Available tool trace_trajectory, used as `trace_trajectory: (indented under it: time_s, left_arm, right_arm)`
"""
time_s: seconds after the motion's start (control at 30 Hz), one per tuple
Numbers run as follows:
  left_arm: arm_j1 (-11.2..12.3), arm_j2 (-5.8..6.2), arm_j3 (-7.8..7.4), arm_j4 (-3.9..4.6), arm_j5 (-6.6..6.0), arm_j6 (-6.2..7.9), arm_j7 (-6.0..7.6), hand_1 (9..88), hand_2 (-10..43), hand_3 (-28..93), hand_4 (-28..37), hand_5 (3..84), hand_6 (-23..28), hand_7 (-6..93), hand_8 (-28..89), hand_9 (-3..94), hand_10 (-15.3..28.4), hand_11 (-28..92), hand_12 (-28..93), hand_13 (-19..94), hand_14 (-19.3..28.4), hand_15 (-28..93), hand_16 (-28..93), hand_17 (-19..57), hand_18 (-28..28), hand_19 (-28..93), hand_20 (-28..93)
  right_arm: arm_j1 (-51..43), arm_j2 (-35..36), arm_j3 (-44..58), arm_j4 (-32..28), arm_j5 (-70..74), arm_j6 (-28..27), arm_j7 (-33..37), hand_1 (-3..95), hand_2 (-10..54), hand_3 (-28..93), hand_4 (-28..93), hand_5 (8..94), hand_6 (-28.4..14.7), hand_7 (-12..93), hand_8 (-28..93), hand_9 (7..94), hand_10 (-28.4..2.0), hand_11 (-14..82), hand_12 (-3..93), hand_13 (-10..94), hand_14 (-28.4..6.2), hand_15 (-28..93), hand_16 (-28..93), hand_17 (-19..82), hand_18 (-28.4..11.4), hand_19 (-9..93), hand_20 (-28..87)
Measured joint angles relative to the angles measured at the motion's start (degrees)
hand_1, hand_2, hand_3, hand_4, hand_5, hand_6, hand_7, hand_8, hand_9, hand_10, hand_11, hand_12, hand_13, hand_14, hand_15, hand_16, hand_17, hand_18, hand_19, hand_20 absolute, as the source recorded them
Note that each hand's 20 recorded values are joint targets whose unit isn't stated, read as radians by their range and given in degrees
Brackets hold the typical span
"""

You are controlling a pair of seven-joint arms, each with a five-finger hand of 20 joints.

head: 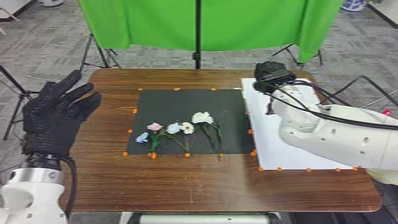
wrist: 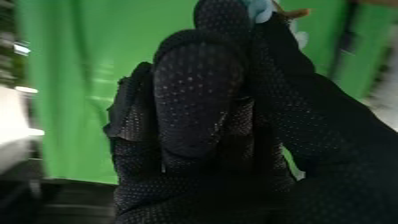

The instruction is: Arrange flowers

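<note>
The flowers (head: pixel 202 118) lie on the dark mat (head: pixel 178 102), near its edge closest to the robot, with the stems toward that edge. Right of the mat, above the far part of the white sheet (head: pixel 302 155), the right robot hand (head: pixel 271 73) pinches a pale blue flower (wrist: pixel 260 10). Left of the mat, the left robot hand (head: pixel 58 107) is open, fingers extended.

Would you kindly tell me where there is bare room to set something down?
The brown table is bare between the dark mat and the robot's edge, and so is the mat's far strip, beyond the flowers. It is crowded on the mat's near part, with flower heads and stems, and over the white sheet, where the right arm hangs.
</note>
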Motion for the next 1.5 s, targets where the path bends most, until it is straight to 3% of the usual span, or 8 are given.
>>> trace_trajectory:
  time_s: [0.33, 1.03, 1.5]
  left_arm:
    - [0.8, 0.33, -0.07, -0.06, -0.11, 0.09, 1.08, 21.7, 11.8, 75, -28.3, 35.5, 10.8, 13.2, -9, 29.6, 20.8, 30, 9, 24, 28.4, 60, -14, -5.9, 27.3, 78, -13]
    - [0.6, 0.33, 0.25, 0.01, -0.12, 0.07, 0.87, 21.8, 11.7, 75, -28.3, 35.7, 10.9, 13.2, -9, 29.5, 20.7, 30, 10, 24, 28.4, 60, -14, -5.9, 27.3, 78, -13]
    - [0.2, 0.29, 0.27, 0.06, -0.09, 0.07, 0.51, 21.7, 11.7, 75, -28.3, 35.8, 10.9, 13.1, -9, 29.6, 20.7, 30, 10, 24, 28.4, 61, -14, -6.0, 27.3, 78, -13]
  right_arm:
    - [1.0, -3.0, -3.5, -7.7, -3.1, 0.9, -1.9, 54.7, -9.5, 73, -28, 77.6, 2.2, 39, 0, 93.7, -4.5, 15.3, 35.9, 87, -0.4, 61, 19, 44, -15.9, 93, 20]
    - [-2.8, -5.8, -5.3, -6.5, -4.6, -2.2, -1.3, 54.6, -9.5, 73, -28, 76.1, 2.0, 39, -1, 93.1, -5.0, 13.5, 36.7, 85, -1.0, 62, 18, 42, -16.0, 93, 20]
    - [-3.1, -5.9, -7.0, -6.5, -7.8, -5.1, -0.4, 50.9, -9.5, 72, -28, 66.7, 0.5, 33, -5, 85.8, -6.7, 12.2, 35.1, 80, -1.7, 64, 18, 39, -16.6, 93, 17]
